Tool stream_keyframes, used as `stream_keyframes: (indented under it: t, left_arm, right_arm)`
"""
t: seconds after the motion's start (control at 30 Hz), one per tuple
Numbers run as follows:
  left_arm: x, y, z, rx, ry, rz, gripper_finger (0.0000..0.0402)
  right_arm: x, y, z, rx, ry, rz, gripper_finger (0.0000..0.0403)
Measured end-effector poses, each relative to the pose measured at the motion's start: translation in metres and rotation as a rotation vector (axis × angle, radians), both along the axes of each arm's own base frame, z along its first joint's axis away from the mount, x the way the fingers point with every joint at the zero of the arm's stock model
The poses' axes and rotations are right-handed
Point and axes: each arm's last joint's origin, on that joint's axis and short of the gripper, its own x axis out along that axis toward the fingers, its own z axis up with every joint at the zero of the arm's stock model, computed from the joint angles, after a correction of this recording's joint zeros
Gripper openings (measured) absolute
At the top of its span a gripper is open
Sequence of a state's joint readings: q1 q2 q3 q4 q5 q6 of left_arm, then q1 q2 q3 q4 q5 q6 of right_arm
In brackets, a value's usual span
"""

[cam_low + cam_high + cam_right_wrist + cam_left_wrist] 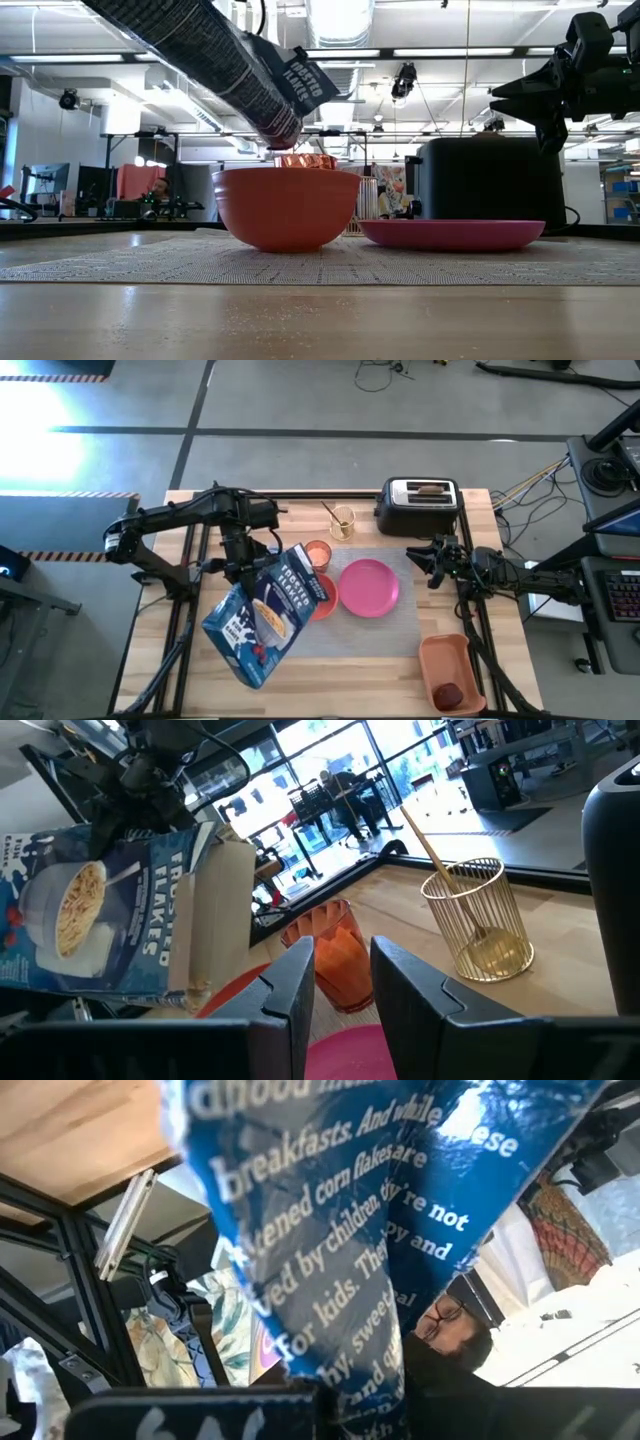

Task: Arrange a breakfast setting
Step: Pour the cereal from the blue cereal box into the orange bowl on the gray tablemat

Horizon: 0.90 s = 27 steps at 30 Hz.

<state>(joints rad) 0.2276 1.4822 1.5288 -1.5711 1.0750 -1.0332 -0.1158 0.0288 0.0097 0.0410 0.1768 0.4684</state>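
The left gripper clamps a tilted Frosted Flakes box, mouth down over the orange-red bowl; the high and low views show this. The right gripper hovers empty, fingers parted.

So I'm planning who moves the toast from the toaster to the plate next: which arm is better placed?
The right. Its hand hangs free and open just in front of the toaster, beside the plate. The left hand is busy holding the tilted cereal box over the bowl.

Pink plate beside orange-red bowl.
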Motion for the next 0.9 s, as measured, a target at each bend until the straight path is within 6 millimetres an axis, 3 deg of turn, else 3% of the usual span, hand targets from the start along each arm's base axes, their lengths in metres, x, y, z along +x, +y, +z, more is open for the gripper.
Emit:
stream_keyframes:
  t: [0.33, 0.9]
  left_arm:
    - [0.0, 0.0, 0.001, -0.088, -0.031, -0.006, 0.0014]
    - [-0.002, 0.007, -0.016, -0.093, 0.002, 0.011, 0.0014]
  right_arm:
    - [0.0, 0.0, 0.0, 0.0, 0.0, 0.0, 0.0091]
    - [0.0, 0.0, 0.0, 0.0, 0.0, 0.0, 0.0091]
